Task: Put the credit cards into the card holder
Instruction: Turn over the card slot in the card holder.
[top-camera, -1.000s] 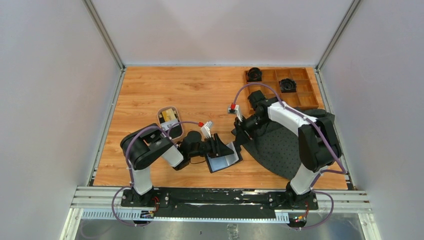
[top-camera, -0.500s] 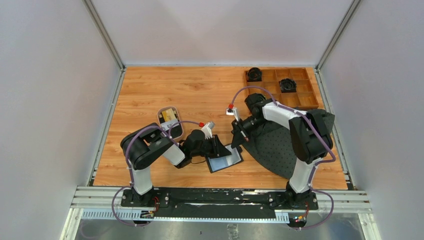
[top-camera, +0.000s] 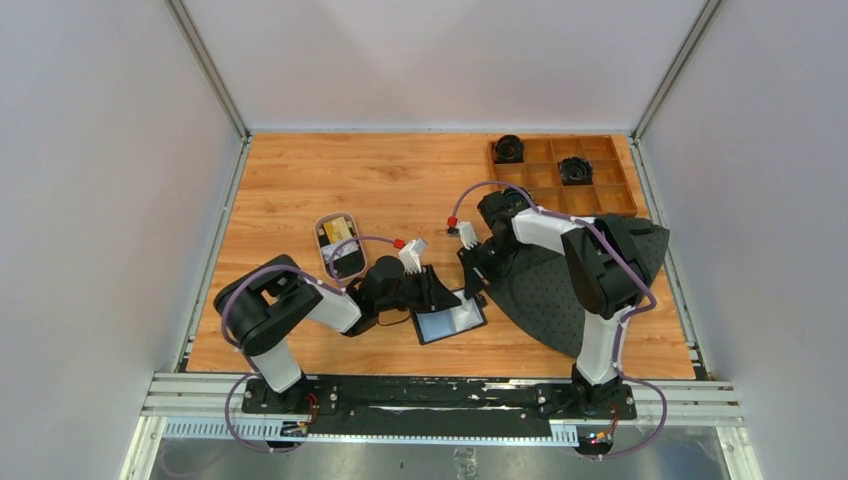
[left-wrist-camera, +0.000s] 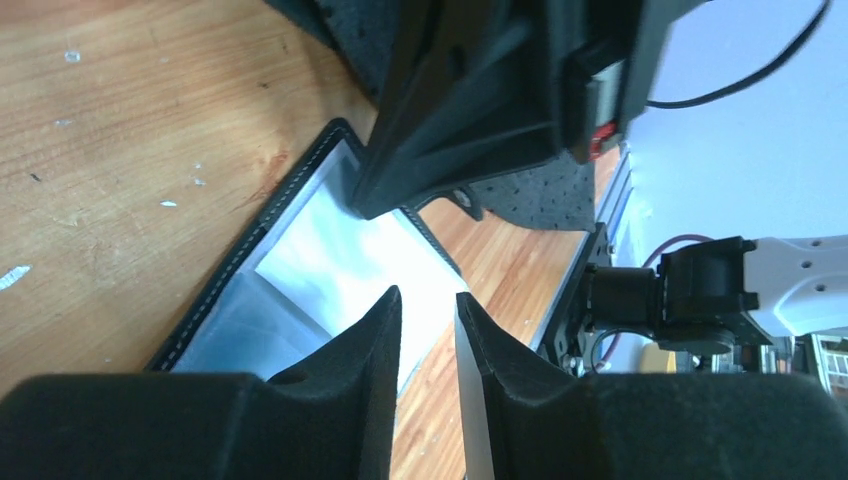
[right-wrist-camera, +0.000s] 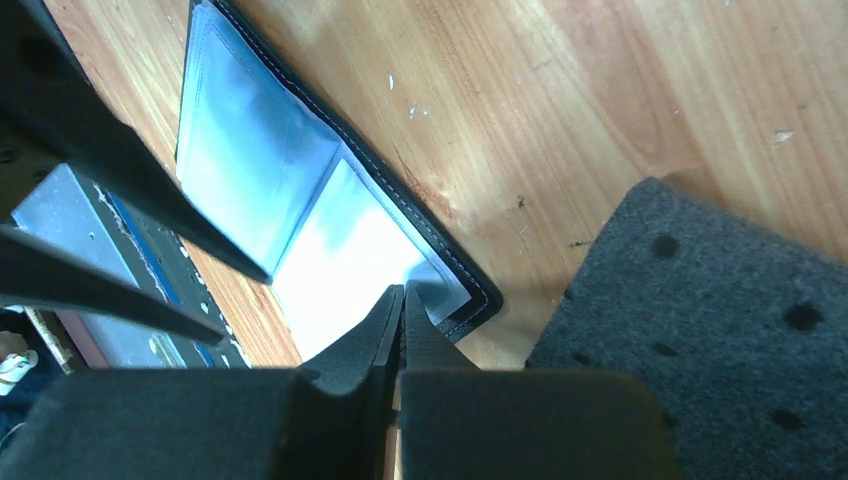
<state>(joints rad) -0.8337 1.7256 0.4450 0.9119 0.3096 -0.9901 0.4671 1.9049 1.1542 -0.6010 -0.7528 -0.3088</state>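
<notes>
The card holder (top-camera: 450, 322) lies open on the wood, pale blue inner sleeves up. It shows in part of the left wrist view (left-wrist-camera: 300, 270) and the right wrist view (right-wrist-camera: 260, 170). A bright white patch covers its right half (right-wrist-camera: 340, 270); card or glare, I cannot tell. My right gripper (right-wrist-camera: 403, 288) is shut, its tips at the holder's far right corner (top-camera: 473, 294). My left gripper (left-wrist-camera: 428, 295) hovers over the holder's left half (top-camera: 442, 292), slightly open with nothing between its fingers. Gold (top-camera: 338, 228) and black (top-camera: 348, 262) credit cards lie in the oval tray (top-camera: 318, 236).
A black dotted mat (top-camera: 565, 290) lies right of the holder, under the right arm. The wooden compartment box (top-camera: 605, 190) at the back right holds three black round things (top-camera: 575, 170). The two grippers are close together over the holder.
The right gripper has turned and come down onto the holder's corner. The left gripper's fingers have narrowed from partly open, and the left arm's elbow has shifted left.
</notes>
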